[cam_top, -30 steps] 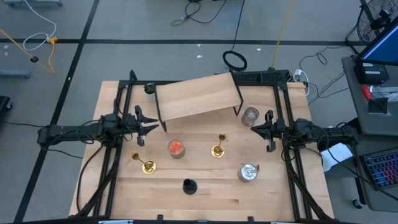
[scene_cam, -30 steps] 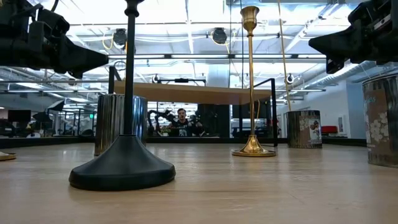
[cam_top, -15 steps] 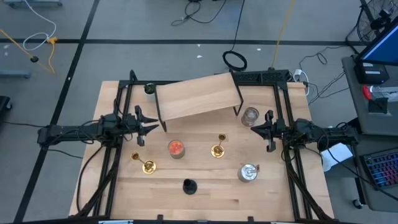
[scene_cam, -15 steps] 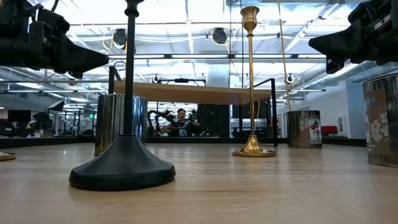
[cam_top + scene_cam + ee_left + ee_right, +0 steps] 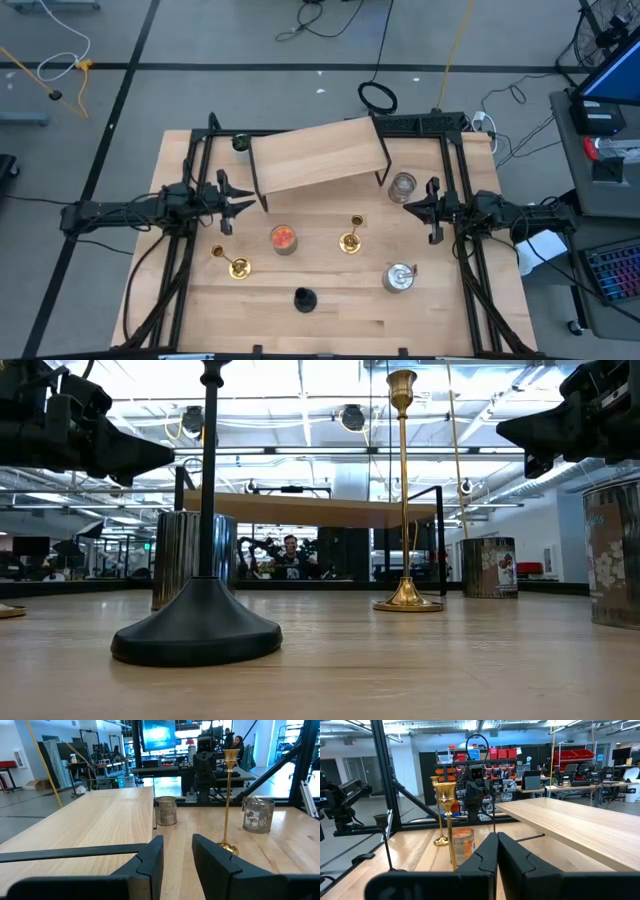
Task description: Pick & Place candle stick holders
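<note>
Low view — black candlestick (image 5: 205, 560) is cut off by the top edge at its cup; only a sliver of the left gold candlestick (image 5: 10, 612) base shows at the left edge. The can (image 5: 612, 550) on the right is cut by the right edge.

Right wrist view — near gold candlestick (image 5: 449, 820) has its base hidden behind the right gripper (image 5: 496, 851).

High view — the label on the tin (image 5: 399, 278) is too small to read.

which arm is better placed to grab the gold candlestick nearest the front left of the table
Left, probably. The left claw hovers on that side, just behind that gold candlestick, fingers apart in its wrist view. The right claw waits across the table, nearer the other gold candlestick, and looks shut.
</note>
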`<control>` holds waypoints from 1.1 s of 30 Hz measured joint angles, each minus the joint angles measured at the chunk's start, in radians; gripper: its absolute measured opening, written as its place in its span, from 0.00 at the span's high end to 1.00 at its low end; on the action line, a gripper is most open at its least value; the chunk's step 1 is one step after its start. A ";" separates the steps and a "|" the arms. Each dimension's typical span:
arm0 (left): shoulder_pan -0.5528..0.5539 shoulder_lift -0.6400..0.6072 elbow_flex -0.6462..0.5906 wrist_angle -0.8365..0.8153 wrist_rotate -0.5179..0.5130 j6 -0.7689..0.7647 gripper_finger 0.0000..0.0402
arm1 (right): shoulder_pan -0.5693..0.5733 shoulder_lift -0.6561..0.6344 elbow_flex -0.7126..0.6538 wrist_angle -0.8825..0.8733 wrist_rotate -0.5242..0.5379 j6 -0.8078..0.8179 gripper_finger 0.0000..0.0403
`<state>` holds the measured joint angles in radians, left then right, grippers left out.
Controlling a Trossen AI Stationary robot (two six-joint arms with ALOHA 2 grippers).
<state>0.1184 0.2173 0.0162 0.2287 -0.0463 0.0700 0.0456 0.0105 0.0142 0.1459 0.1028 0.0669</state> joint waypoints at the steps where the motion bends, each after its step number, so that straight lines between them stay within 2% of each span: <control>1: 0.000 0.000 0.000 0.000 0.000 0.000 0.73 | 0.000 0.000 0.000 0.000 0.000 0.000 0.99; 33: 0.000 0.000 0.000 0.000 0.000 0.000 0.73 | 0.000 0.000 0.000 0.000 0.000 0.000 0.99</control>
<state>0.1181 0.2175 0.0162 0.2291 -0.0463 0.0700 0.0456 0.0109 0.0143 0.1459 0.1028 0.0669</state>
